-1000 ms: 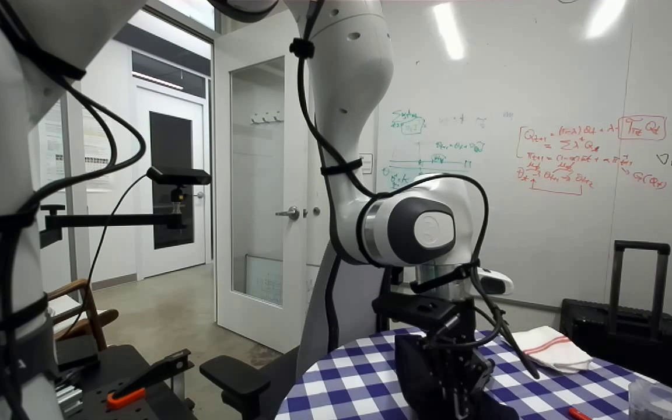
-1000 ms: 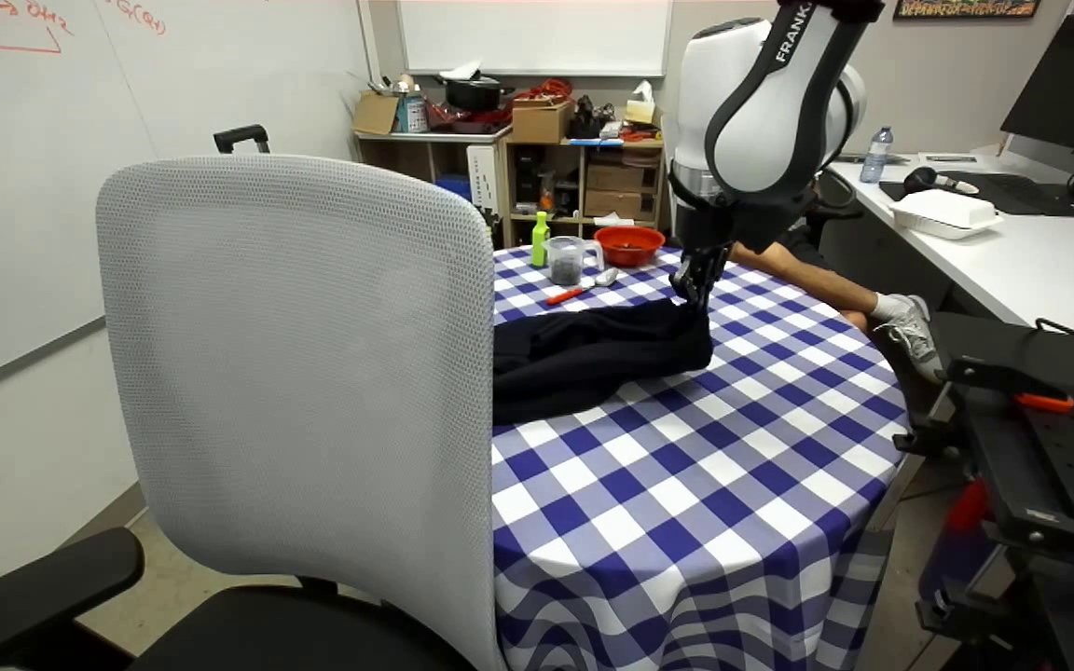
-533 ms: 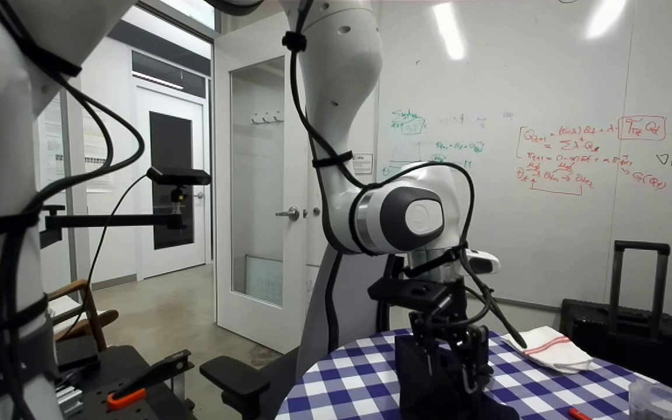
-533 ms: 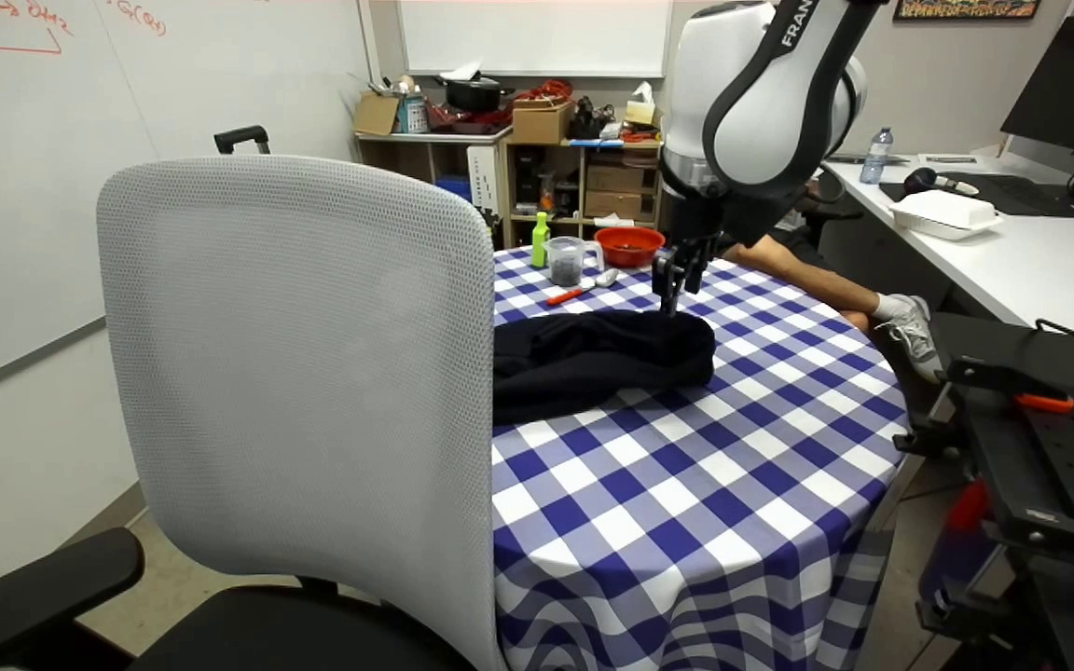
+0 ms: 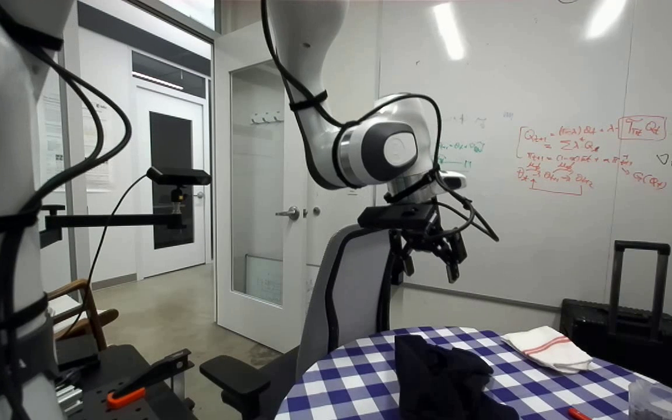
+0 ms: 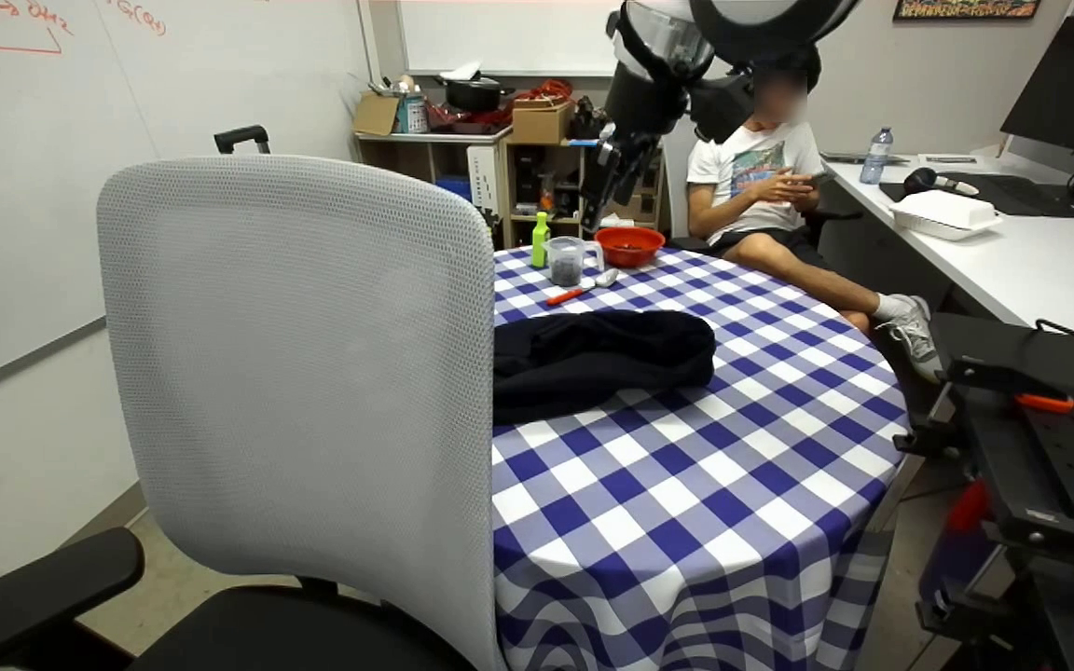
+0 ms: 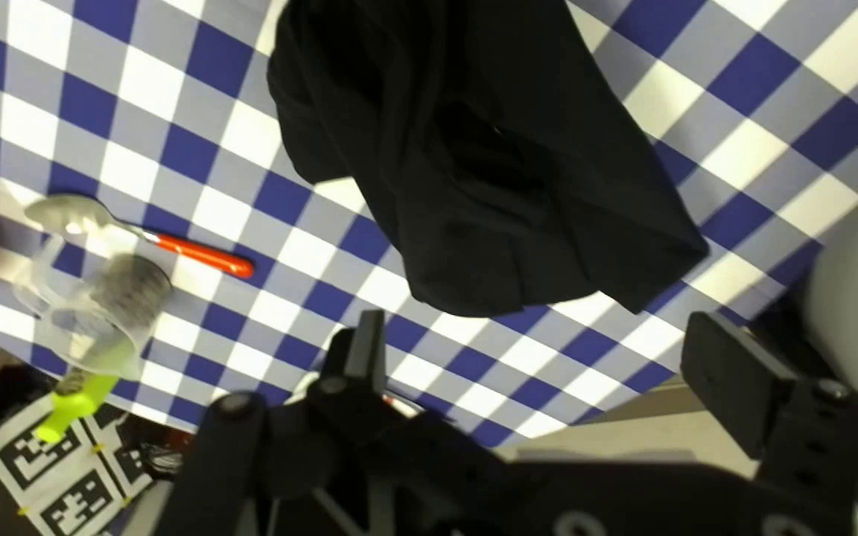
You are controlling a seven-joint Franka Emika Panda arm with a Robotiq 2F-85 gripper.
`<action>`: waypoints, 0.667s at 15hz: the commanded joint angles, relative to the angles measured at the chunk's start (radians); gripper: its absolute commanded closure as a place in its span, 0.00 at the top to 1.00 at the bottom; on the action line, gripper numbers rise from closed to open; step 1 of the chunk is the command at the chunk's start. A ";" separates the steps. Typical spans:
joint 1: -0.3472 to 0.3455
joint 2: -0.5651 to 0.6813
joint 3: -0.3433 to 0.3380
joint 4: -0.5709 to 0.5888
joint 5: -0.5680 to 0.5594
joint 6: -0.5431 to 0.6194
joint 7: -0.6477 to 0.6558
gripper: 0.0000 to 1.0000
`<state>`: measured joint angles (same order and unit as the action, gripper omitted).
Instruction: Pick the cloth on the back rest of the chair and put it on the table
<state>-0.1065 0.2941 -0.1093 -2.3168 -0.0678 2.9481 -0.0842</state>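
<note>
The cloth [image 5: 447,379], a dark crumpled fabric, lies on the table [image 6: 714,466] over its blue-and-white checked cover. In an exterior view the back rest hides part of the cloth [image 6: 612,359]. Nothing is draped over the grey back rest [image 6: 304,354] of the chair [image 6: 304,634]. High above the tabletop, my gripper [image 5: 431,271] hangs apart from the cloth, with the back rest behind it in that view. The wrist view shows its fingers spread wide with nothing between them; the cloth [image 7: 488,186] lies beyond the fingertips [image 7: 366,342].
A white towel with red stripes [image 5: 549,349] is on the table. A red-handled spoon [image 6: 584,289], a measuring cup [image 6: 567,261], a green bottle [image 6: 540,239] and a red bowl [image 6: 628,247] also stand there. A person [image 6: 751,177] sits behind. A black suitcase [image 5: 627,332] stands by the whiteboard.
My gripper has let go of the cloth, opened wide and risen well above the table. The cloth's end sagged a little on release and now lies still.
</note>
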 commanded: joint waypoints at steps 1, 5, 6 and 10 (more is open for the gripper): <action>-0.145 -0.173 0.211 -0.080 0.158 -0.097 -0.256 1.00; -0.080 -0.321 0.156 -0.084 0.201 -0.350 -0.349 1.00; -0.065 -0.358 0.132 -0.085 0.151 -0.418 -0.315 1.00; -0.040 -0.466 0.088 -0.074 -0.011 -0.646 -0.225 1.00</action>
<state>-0.1770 -0.0833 0.0146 -2.3726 0.0186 2.4314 -0.3699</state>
